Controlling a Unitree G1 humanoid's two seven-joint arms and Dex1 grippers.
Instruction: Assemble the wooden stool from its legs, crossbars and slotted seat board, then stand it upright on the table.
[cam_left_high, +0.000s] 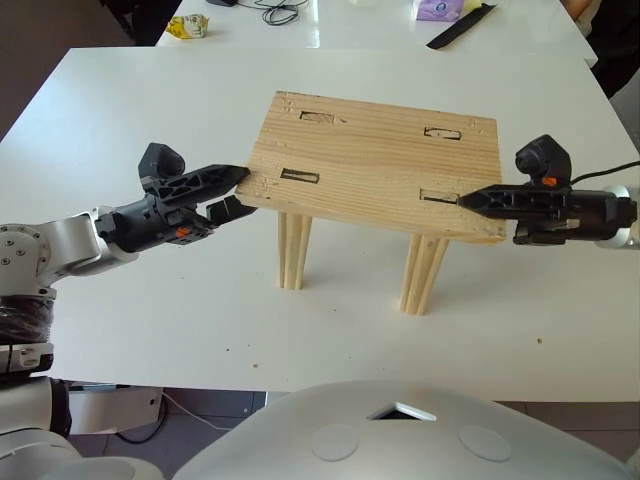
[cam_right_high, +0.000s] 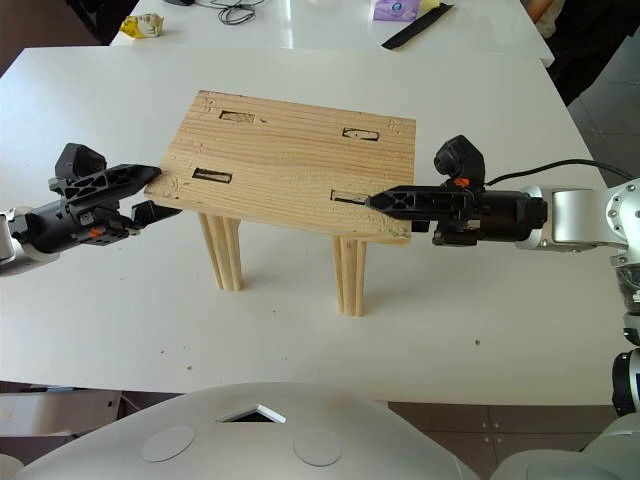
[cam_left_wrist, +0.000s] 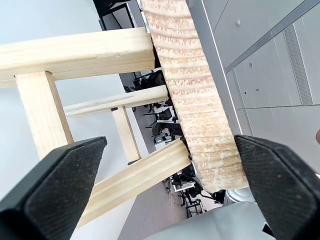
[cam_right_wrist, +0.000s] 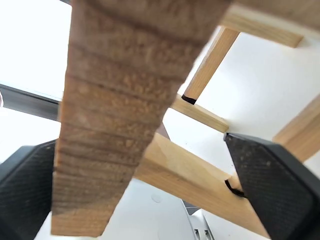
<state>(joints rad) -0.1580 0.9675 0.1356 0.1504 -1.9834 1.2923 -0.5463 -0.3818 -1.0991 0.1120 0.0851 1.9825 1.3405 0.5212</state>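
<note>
The left gripper (cam_left_high: 240, 192) gapes wide, one finger above and one below the edge of the pale slotted wooden seat board (cam_left_high: 375, 160); the right gripper (cam_left_high: 465, 203) straddles the right edge likewise, unclamped; between them the assembled light-wood stool (cam_left_high: 294, 250) stands upright on the white table (cam_left_high: 150, 330).

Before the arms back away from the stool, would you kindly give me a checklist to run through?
1. Stool upright on the table: ok, seat board on top, front legs standing.
2. Left gripper open across the board's left edge: ok.
3. Right gripper open across the right edge: ok.
4. Crossbars fitted beneath the board: ok.
5. Far legs standing flat: cannot tell, hidden by the board.
6. Fingers free of the board: cannot tell.
</note>
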